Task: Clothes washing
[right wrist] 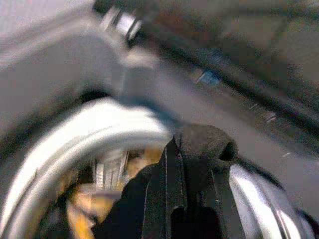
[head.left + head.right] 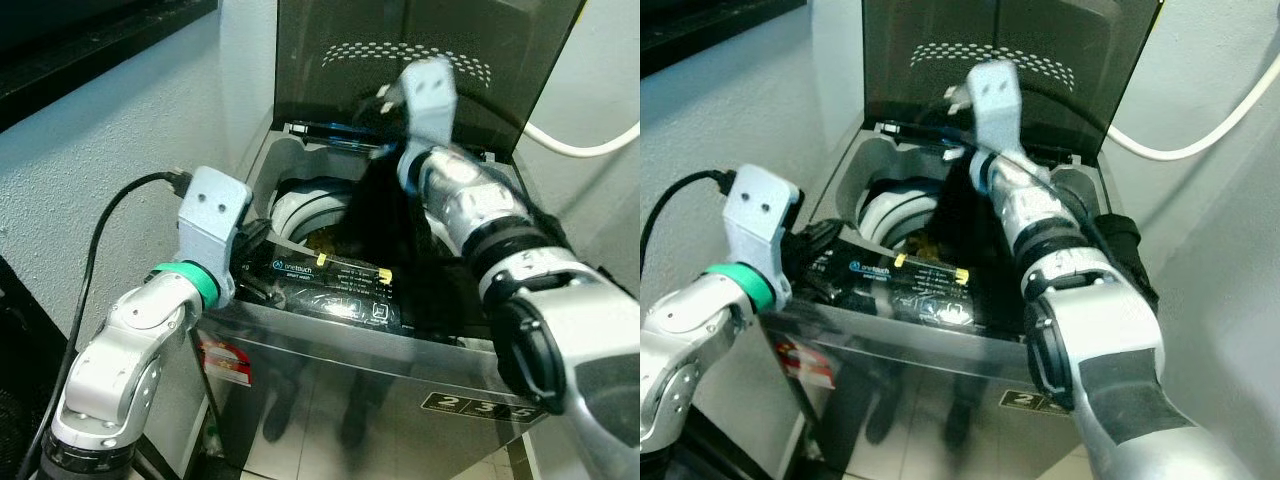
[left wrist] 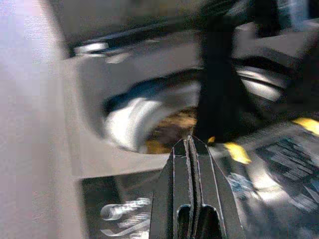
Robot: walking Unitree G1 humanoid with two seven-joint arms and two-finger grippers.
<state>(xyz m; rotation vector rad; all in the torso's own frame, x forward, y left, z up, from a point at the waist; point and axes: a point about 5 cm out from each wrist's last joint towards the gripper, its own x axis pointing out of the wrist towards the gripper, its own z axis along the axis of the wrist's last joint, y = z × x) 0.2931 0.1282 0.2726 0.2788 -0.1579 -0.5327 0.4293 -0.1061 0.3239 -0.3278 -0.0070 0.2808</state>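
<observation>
A black garment [image 1: 202, 149] hangs over the open top-loading washing machine [image 2: 330, 350], whose drum [image 3: 149, 119] holds yellowish laundry [image 3: 172, 127].

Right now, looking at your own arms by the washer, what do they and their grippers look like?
Both arms are silver metal with rounded joints. The left arm has a green ring at the wrist, a pale grey camera bracket and a black cable looping off it. The right arm has black bands and a similar grey bracket. Each gripper, left and right, has long black fingers.
</observation>
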